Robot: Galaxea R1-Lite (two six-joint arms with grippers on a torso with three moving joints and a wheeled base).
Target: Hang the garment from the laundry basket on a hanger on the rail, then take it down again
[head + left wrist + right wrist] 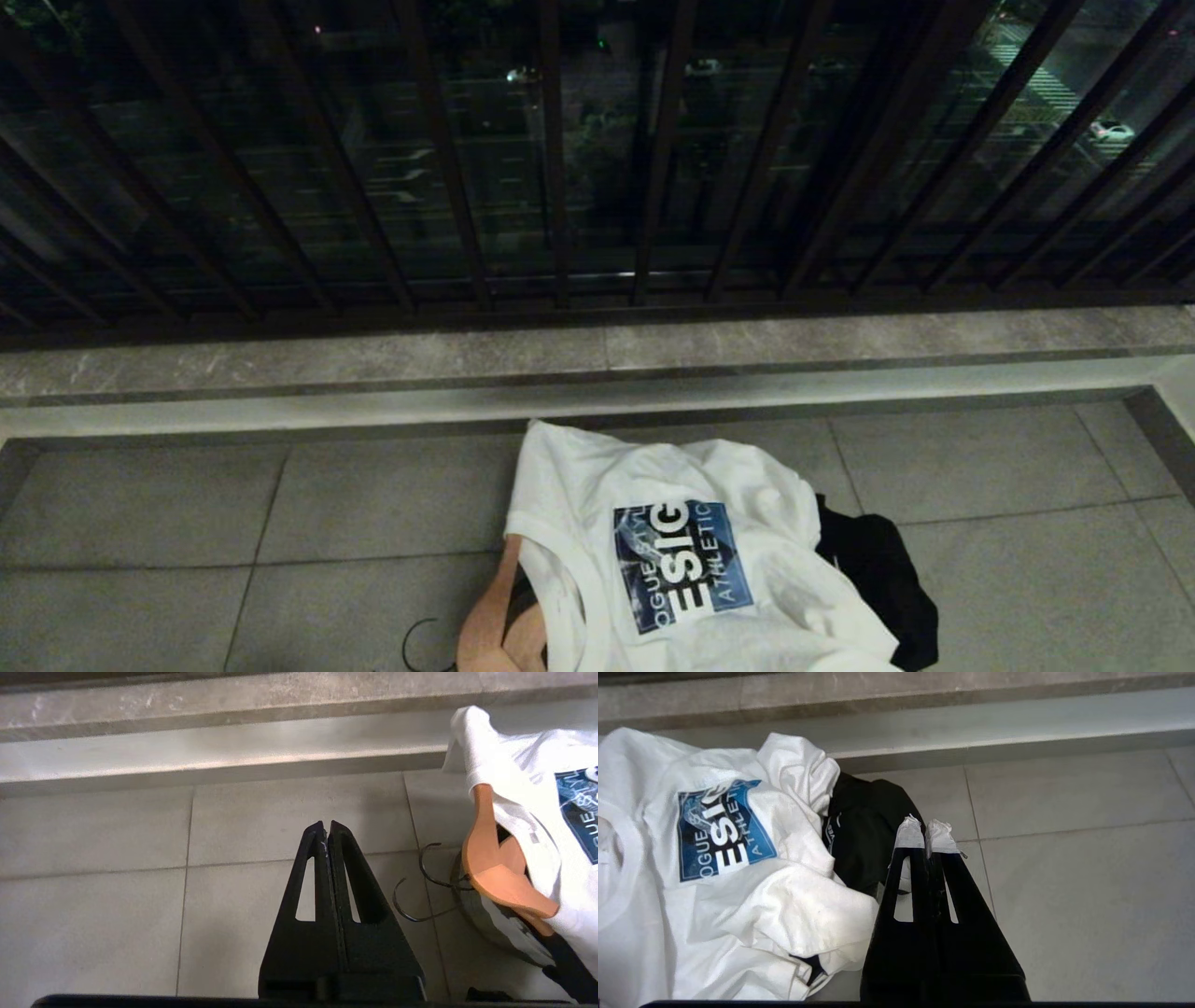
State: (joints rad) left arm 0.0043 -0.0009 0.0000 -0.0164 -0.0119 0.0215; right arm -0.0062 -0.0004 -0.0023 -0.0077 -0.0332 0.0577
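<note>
Two wooden hangers [495, 868] are left poking from under the white printed T-shirt [672, 551], ready for hanging; beside the shirt, left gripper [326, 830] and right gripper [925, 833] are held closed, empty.

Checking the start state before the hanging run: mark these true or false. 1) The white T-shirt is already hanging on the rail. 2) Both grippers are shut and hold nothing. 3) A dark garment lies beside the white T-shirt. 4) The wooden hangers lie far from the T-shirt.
1) False. The white T-shirt lies bunched on the tiled floor, below the railing.
2) True. The left gripper and the right gripper are both closed, over bare tile.
3) True. The black garment lies against the T-shirt.
4) False. The wooden hangers lie partly under the T-shirt's edge.
</note>
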